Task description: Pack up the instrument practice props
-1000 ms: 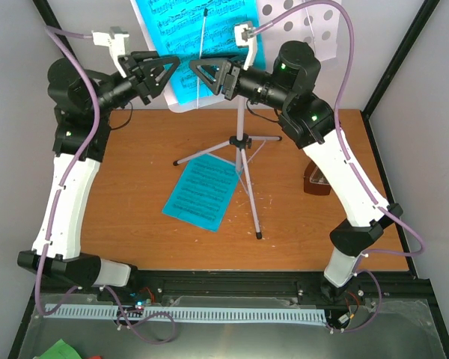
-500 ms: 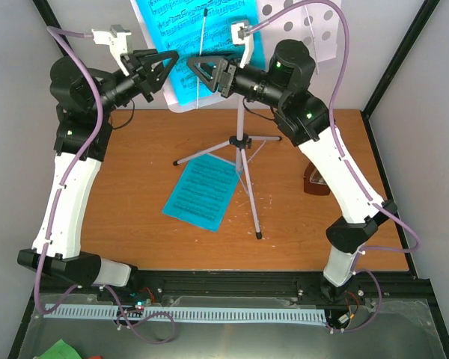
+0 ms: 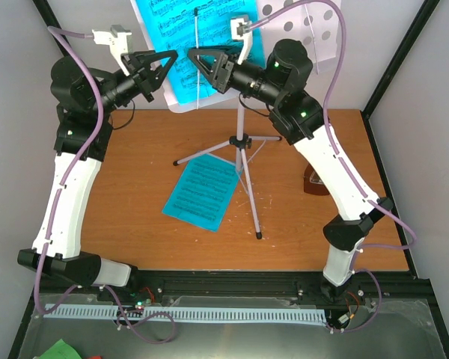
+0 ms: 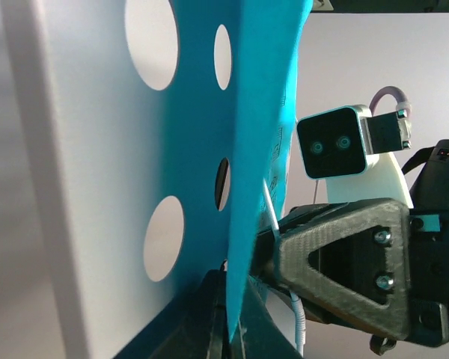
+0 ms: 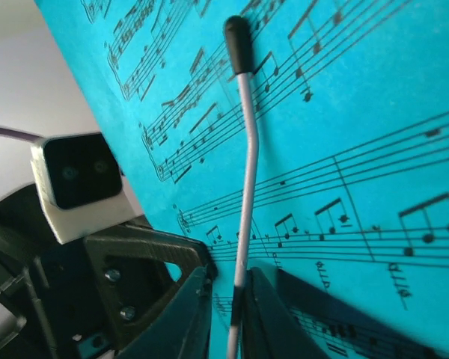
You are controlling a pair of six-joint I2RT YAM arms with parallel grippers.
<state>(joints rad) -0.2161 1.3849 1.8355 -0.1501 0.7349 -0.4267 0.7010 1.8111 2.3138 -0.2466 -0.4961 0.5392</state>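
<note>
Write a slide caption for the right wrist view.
Right gripper straddling the wire page holder against blue sheet music.

Lab test booth: white panel walls (image 3: pixel 11 149), black frame (image 3: pixel 401 56), wooden tabletop (image 3: pixel 135 224).

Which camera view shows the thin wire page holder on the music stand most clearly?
The right wrist view: the wire, black-tipped, runs up the frame close over the blue page. The top view shows it only as a faint thin line. In the left wrist view the right gripper covers the middle of it.
</note>
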